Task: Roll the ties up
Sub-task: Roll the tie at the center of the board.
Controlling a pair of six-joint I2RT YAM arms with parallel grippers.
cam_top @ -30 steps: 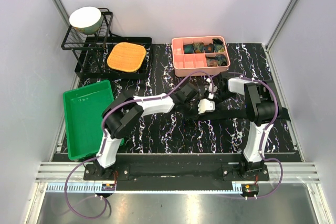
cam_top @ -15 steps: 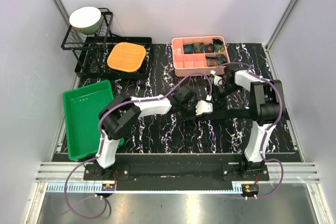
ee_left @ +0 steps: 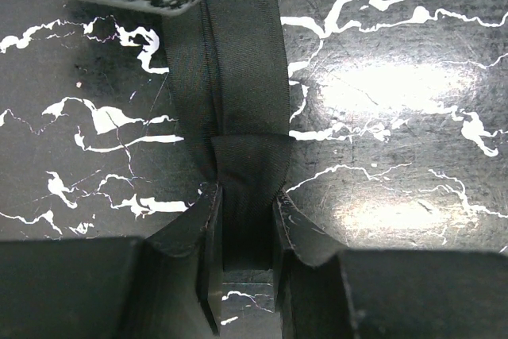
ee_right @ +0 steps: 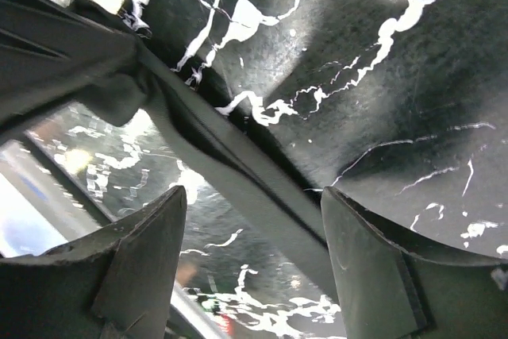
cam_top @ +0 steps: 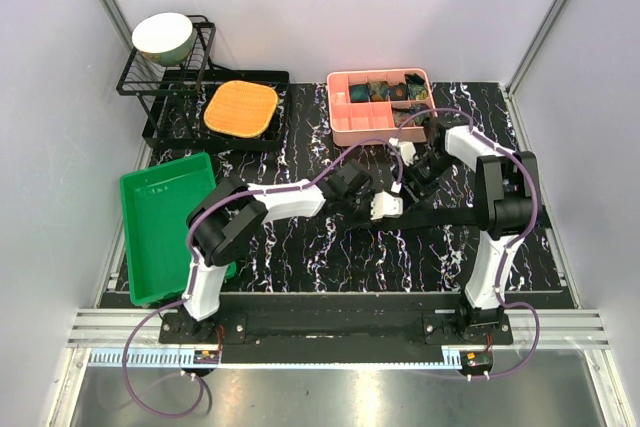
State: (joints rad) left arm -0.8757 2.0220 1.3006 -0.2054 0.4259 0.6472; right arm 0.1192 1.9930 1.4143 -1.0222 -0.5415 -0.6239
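Black tie, long axis left-right across table, left hand pinching it, right hand open

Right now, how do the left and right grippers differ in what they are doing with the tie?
The left gripper is pinched shut on the black tie; the right gripper stands open, gripping nothing. The right is nearer the pink box than the left. Both hang low over the tie.
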